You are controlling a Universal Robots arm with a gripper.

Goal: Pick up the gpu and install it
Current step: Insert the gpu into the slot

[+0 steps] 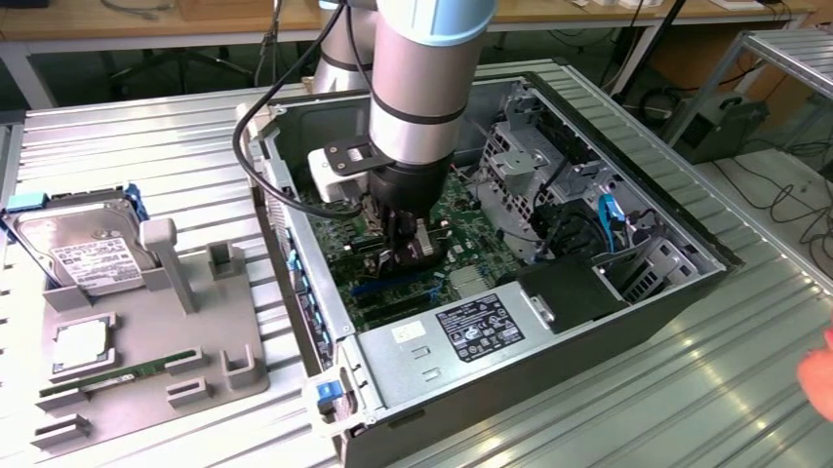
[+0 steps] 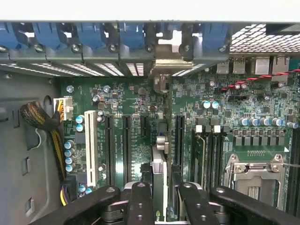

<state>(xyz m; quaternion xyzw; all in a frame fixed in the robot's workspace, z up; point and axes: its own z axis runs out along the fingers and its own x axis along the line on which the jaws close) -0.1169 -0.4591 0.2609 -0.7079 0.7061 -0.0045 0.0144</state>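
End effector (image 2: 160,199) clamped on gpu (image 2: 160,180), held edge-on above the motherboard (image 2: 136,108) slots inside the open computer case (image 1: 677,283). Hard drive (image 1: 81,249) sits on the grey tray (image 1: 209,341) at the exterior view's left.

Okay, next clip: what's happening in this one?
A single robot arm reaches down into an open computer case that lies on a metal table. Its gripper holds the gpu edge-on over the motherboard, lined up with one of the long black expansion slots and the rear bracket openings. A hard drive and a memory stick sit on a grey fixture beside the case.
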